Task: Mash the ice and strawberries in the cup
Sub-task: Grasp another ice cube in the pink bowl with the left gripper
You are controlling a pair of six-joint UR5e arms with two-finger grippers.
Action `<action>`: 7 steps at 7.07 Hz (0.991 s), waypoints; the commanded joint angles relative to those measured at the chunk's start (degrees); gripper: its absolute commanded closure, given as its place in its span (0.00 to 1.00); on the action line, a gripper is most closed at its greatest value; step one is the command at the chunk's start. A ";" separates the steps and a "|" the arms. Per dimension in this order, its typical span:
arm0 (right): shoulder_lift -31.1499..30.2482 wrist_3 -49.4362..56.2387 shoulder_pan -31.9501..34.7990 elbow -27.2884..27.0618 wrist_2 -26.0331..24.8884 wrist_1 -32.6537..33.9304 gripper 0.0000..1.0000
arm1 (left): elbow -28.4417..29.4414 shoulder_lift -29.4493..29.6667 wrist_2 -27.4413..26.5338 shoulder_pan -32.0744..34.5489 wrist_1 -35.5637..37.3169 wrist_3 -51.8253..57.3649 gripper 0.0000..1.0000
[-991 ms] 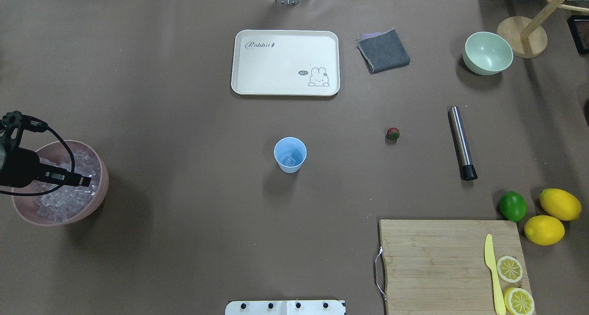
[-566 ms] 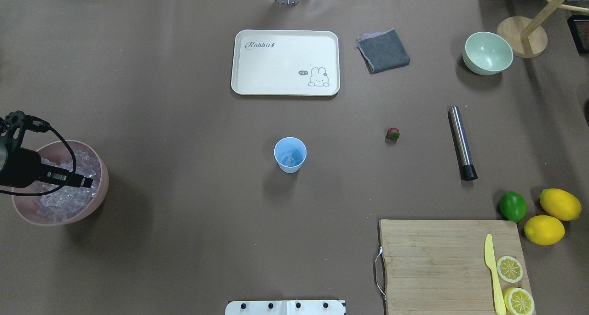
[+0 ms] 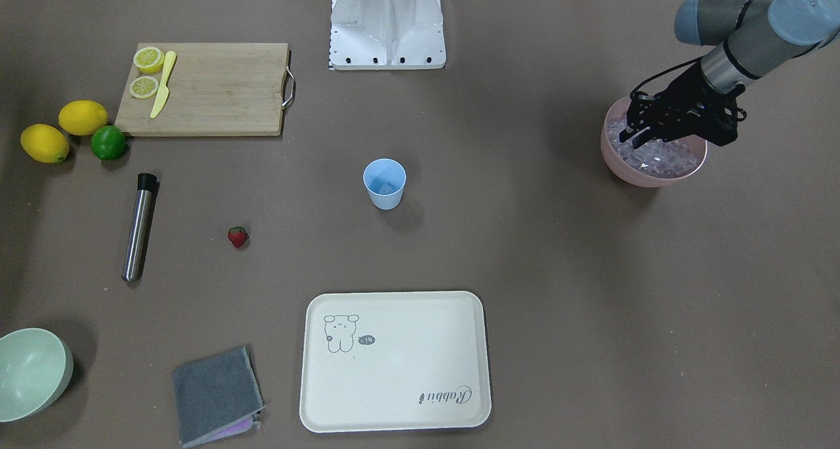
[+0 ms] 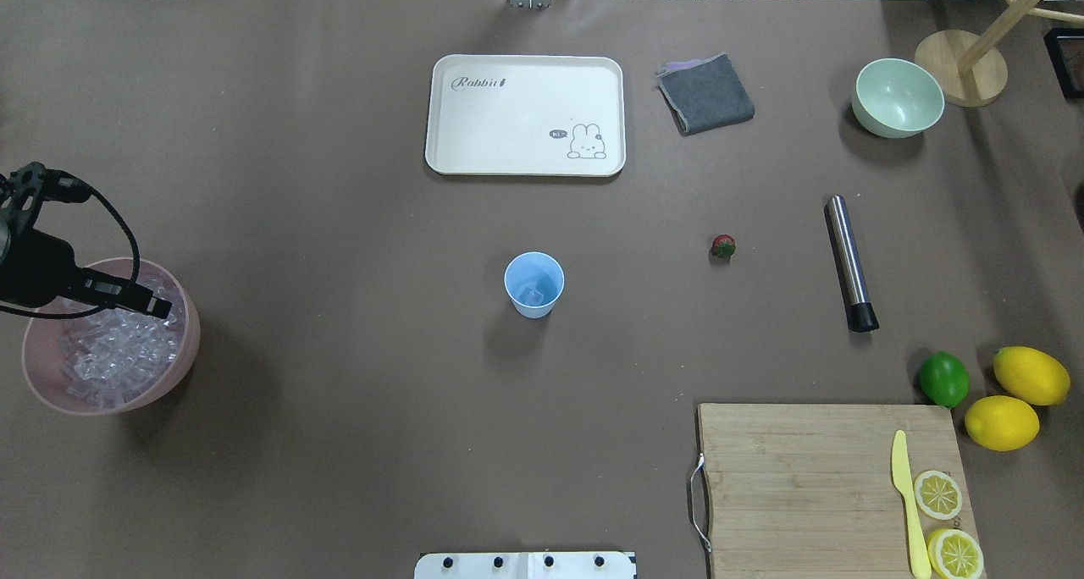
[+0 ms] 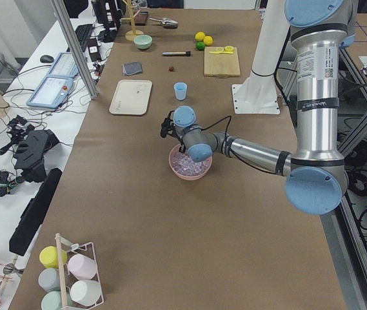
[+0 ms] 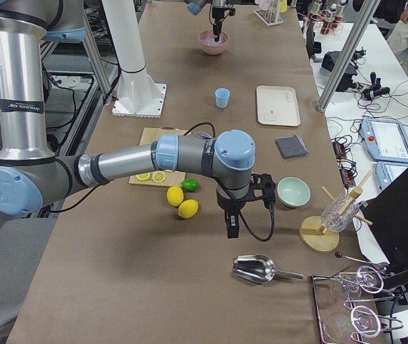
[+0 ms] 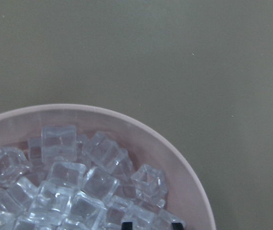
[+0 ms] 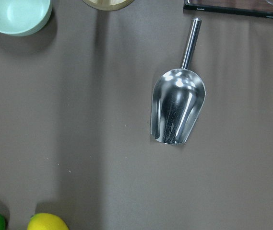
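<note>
The light-blue cup [image 4: 533, 284] stands upright mid-table with one clear ice cube [image 4: 532, 295] in its bottom. A small red strawberry [image 4: 722, 245] lies on the table to its right. More ice [image 4: 106, 355] fills the pink bowl [image 4: 188, 342] at the far left. Over the bowl's far side hangs my left gripper [image 4: 159, 308]. In the left wrist view its fingertips [image 7: 125, 224] stand a cube's width apart, opening above the ice. My right gripper [image 6: 231, 231] shows only in the exterior right view, pointing down beyond the lemons, and I cannot tell its state.
A steel muddler [image 4: 848, 261] lies right of the strawberry. At the back are a white tray [image 4: 525, 113], grey cloth [image 4: 705, 93] and green bowl [image 4: 898, 98]. Front right: a cutting board [image 4: 804, 477], lime [image 4: 943, 378] and lemons [image 4: 1030, 375]. A metal scoop [image 8: 178, 106] lies under the right wrist.
The left gripper has lifted out of the heap of ice and shifted toward the bowl's far rim. Cup, strawberry and everything else stay put.
</note>
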State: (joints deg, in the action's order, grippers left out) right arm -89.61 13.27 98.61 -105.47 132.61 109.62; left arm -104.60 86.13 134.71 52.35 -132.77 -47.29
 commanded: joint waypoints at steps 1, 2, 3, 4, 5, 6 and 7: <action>0.14 0.00 0.00 -1.23 0.01 1.83 0.00 | 1.41 0.53 -0.06 0.65 1.11 3.26 0.46; 0.23 0.00 0.00 -1.14 0.01 1.83 0.00 | 1.42 0.62 -2.15 0.57 1.11 3.00 0.44; 0.40 0.00 0.00 -0.80 -0.07 1.83 0.00 | 0.90 0.10 -2.70 0.56 1.02 2.91 0.44; 0.58 0.00 0.00 -0.70 -0.08 1.83 0.00 | -0.15 -0.43 -2.79 0.48 1.11 2.82 0.44; 0.58 0.00 0.00 -0.88 0.01 1.91 0.00 | -1.81 -2.26 -2.79 0.04 0.94 2.73 0.44; 0.67 0.00 0.00 -0.79 -0.07 1.91 0.00 | -1.74 -2.37 -2.88 -0.83 0.94 2.82 0.44; 0.67 0.00 0.00 -0.79 -0.08 1.83 0.00 | -1.66 -2.98 -4.01 -1.97 0.94 2.73 0.44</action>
State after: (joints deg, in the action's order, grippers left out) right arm -88.99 13.27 98.61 -106.28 132.56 111.50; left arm -106.11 83.90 131.60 51.60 -131.81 -44.51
